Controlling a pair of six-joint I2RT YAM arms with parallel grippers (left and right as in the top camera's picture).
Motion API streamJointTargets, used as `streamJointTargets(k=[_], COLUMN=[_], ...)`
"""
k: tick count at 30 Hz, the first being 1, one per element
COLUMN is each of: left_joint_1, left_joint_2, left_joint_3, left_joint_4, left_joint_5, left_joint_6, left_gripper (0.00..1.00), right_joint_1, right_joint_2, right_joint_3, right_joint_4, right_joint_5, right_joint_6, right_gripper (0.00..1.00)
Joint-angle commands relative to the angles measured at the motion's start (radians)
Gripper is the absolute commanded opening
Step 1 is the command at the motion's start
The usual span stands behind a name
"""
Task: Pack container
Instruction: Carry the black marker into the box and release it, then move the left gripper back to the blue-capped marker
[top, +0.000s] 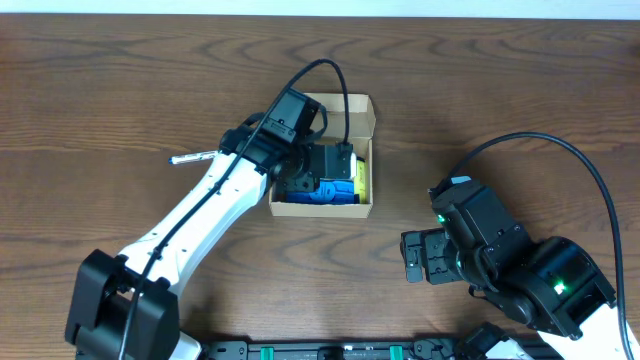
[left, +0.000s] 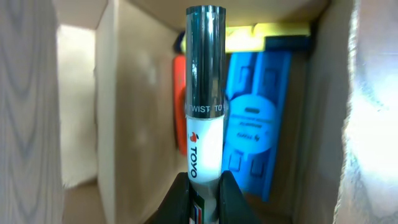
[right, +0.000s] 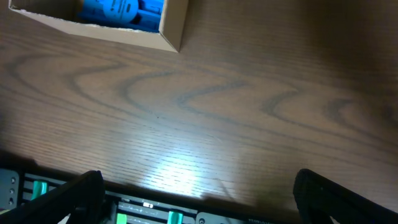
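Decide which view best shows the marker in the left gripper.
Left wrist: the marker fills the frame, its TOYO label legible, in the left gripper. Overhead, the arm hides it; the right wrist view misses it.

The box (top: 358, 108) sat near the middle of the table (top: 500, 70). Over it hung the left gripper (left: 204, 190), a marker (left: 205, 93) in its grip reaching into the box. A flat pack (top: 330, 192) lay inside, at the near end. A pen (top: 192, 157) lay left of the box. The right gripper (top: 413, 257) was well apart, to the right and nearer the front.
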Motion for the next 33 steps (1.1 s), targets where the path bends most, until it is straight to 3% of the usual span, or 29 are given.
streamJointTargets(k=[1, 5, 9, 10, 11, 12, 16, 27, 33], left_joint_1=[-0.001, 0.0, 0.0, 0.0, 0.0, 0.0, 0.0, 0.004, 0.058], left_joint_2=[0.049, 0.093, 0.113, 0.113, 0.113, 0.111, 0.109, -0.026, -0.13], left_joint_3=[0.008, 0.008, 0.008, 0.008, 0.008, 0.008, 0.015, 0.185, 0.266], left_joint_4=[-0.002, 0.002, 0.021, 0.025, 0.029, 0.032, 0.034, -0.056, -0.059], left_joint_5=[0.027, 0.017, 0.016, 0.016, 0.016, 0.016, -0.022, -0.092, -0.283], left_joint_6=[0.032, 0.032, 0.027, 0.027, 0.027, 0.023, -0.032, -0.477, -0.949], left_gripper=[0.06, 0.06, 0.13, 0.18, 0.38, 0.44, 0.5, 0.55, 0.59], right_joint_1=[0.008, 0.008, 0.008, 0.008, 0.008, 0.008, 0.008, 0.008, 0.008], right_joint_2=[0.0, 0.0, 0.0, 0.0, 0.0, 0.0, 0.0, 0.0, 0.0], right_joint_3=[0.0, 0.0, 0.0, 0.0, 0.0, 0.0, 0.0, 0.0, 0.0], right_joint_4=[-0.001, -0.001, -0.001, -0.001, -0.001, -0.001, -0.001, -0.001, -0.001], right_joint_5=[-0.001, 0.0, 0.0, -0.001, 0.0, 0.0, -0.001, 0.0, -0.001], right_joint_6=[0.008, 0.007, 0.008, 0.008, 0.007, 0.008, 0.008, 0.008, 0.007], right_gripper=[0.99, 0.99, 0.99, 0.99, 0.99, 0.99, 0.99, 0.99, 0.99])
